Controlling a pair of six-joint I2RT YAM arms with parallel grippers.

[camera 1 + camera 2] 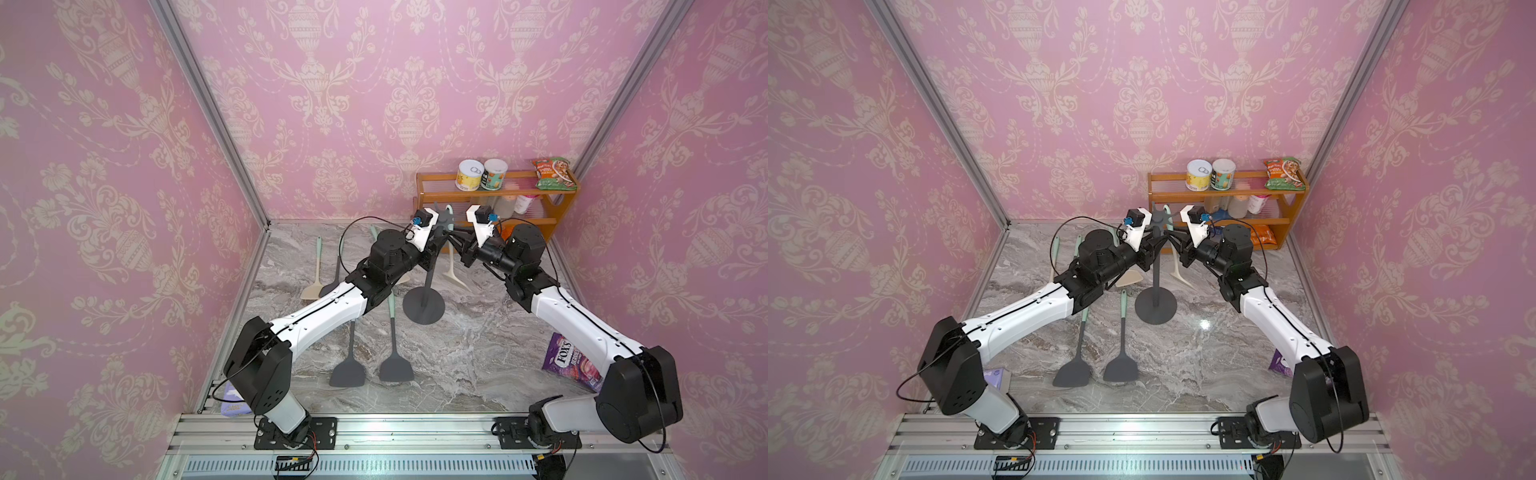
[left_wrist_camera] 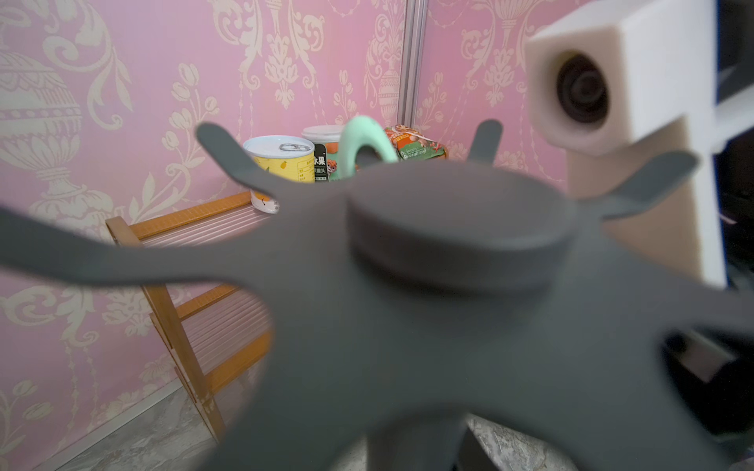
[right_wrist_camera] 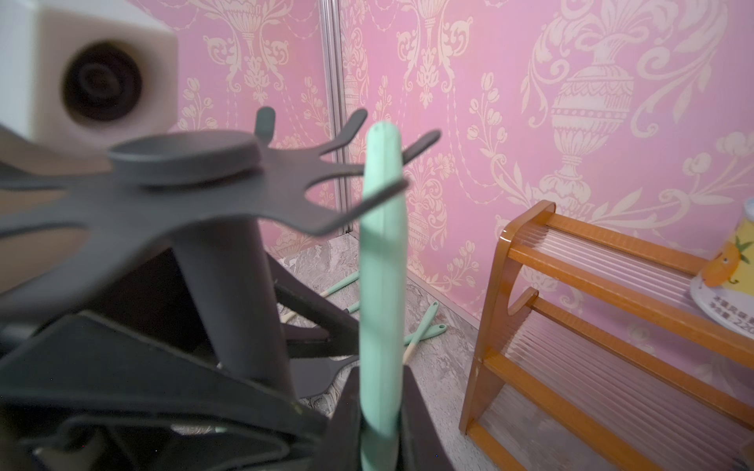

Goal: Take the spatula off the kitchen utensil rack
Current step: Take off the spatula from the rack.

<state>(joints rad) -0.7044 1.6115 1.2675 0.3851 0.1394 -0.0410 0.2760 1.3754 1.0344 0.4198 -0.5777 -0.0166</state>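
The kitchen utensil rack [image 1: 424, 308] [image 1: 1156, 308] stands mid-table, a dark grey stand whose star crown [image 2: 457, 228] fills the left wrist view. The spatula hangs from a far hook by its mint handle [image 3: 381, 265], with its cream blade [image 1: 455, 279] [image 1: 1180, 274] low behind the pole. My right gripper [image 3: 381, 391] [image 1: 1173, 241] is shut on that handle below the crown. My left gripper [image 1: 1152, 246] [image 1: 434, 245] reaches in from the other side. Its fingers [image 3: 310, 320] close on the pole just under the crown. Its own view hides the jaws behind the crown.
An orange wooden shelf [image 1: 557, 226] with cans [image 1: 469, 175] and a snack bag [image 1: 552, 172] stands close behind the rack. Several spatulas lie on the marble table [image 1: 478, 357], two of them dark [image 1: 347, 374] [image 1: 397, 370]. A purple candy bag [image 1: 567, 361] lies front right.
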